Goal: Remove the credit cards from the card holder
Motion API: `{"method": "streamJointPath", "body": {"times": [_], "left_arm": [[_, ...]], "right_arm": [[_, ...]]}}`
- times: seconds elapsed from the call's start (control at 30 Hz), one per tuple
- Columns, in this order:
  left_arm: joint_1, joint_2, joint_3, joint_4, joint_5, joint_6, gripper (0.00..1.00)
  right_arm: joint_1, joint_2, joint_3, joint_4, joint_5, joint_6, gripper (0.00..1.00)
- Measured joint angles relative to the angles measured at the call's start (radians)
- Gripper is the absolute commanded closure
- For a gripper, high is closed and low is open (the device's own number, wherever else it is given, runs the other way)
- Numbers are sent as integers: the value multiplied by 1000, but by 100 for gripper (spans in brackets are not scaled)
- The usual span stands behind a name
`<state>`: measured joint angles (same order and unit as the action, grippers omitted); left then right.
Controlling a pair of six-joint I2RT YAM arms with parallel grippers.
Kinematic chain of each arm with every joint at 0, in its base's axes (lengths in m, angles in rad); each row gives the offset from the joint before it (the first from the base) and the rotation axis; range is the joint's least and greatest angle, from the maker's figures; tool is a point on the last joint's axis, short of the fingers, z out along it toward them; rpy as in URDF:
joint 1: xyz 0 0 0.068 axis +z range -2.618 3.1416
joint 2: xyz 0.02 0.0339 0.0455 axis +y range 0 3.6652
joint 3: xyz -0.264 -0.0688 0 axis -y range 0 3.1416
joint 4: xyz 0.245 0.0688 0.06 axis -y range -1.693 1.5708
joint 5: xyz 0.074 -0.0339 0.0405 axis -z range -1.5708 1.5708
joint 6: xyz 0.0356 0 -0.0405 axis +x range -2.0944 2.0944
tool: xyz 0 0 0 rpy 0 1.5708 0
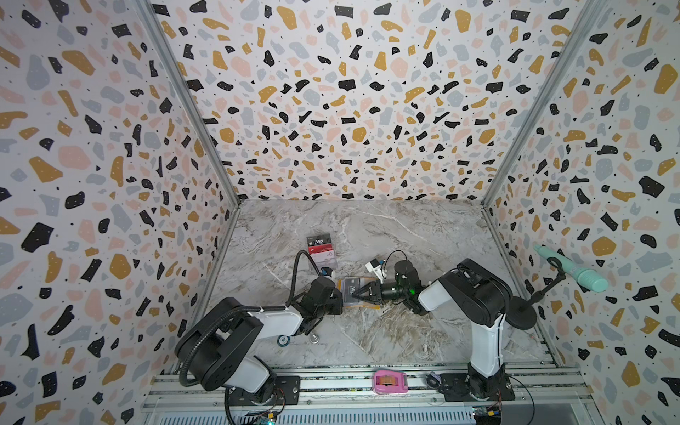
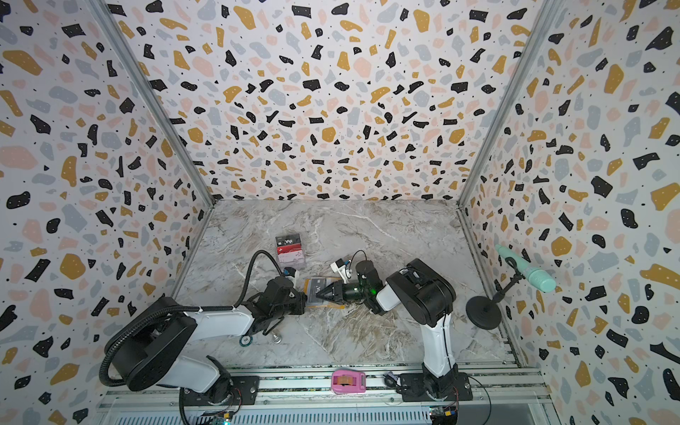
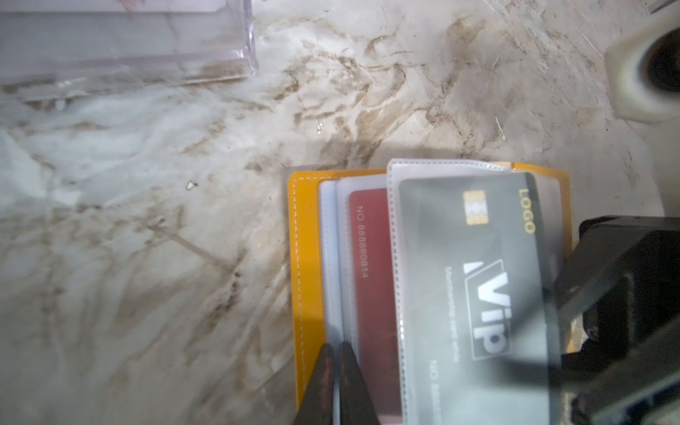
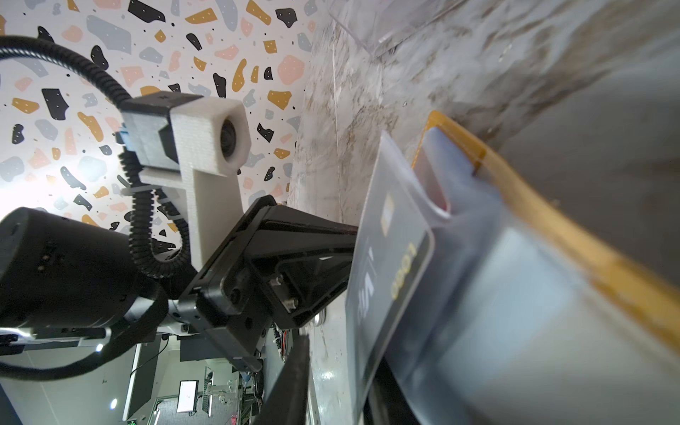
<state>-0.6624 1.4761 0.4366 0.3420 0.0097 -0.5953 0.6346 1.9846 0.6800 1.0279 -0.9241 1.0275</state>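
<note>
The mustard-yellow card holder (image 1: 362,305) (image 3: 305,257) lies open on the marble table, its clear sleeves fanned out. A red credit card (image 3: 368,276) sits in one sleeve. A dark grey "VIP" credit card (image 3: 471,276) (image 4: 390,265) fills the top sleeve. My left gripper (image 3: 335,353) (image 1: 340,296) is shut on the edge of a lower clear sleeve. My right gripper (image 4: 342,353) (image 1: 356,293) comes in from the opposite side. Its jaws are open and straddle the raised top sleeve with the grey card. One finger (image 4: 294,379) stands clear of the sleeve.
A clear acrylic stand (image 1: 322,254) (image 3: 243,36) behind the holder carries a black "Vip" card and a red-and-white one. A pink tape dispenser (image 1: 390,382) rests on the front rail. A teal microphone (image 1: 572,274) on a black stand (image 1: 520,312) is at the right wall.
</note>
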Motion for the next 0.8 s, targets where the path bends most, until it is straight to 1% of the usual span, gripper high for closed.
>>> {"method": "streamJointPath", "body": {"times": [0.4,0.8], "left_arm": [[0,1,0,1,0,0,91],[0,1,0,1,0,-1,91]], "right_arm": [[-26,-36,-35,31,-7,5,75],[-39,-36,-47,48,-6,22,80]]}}
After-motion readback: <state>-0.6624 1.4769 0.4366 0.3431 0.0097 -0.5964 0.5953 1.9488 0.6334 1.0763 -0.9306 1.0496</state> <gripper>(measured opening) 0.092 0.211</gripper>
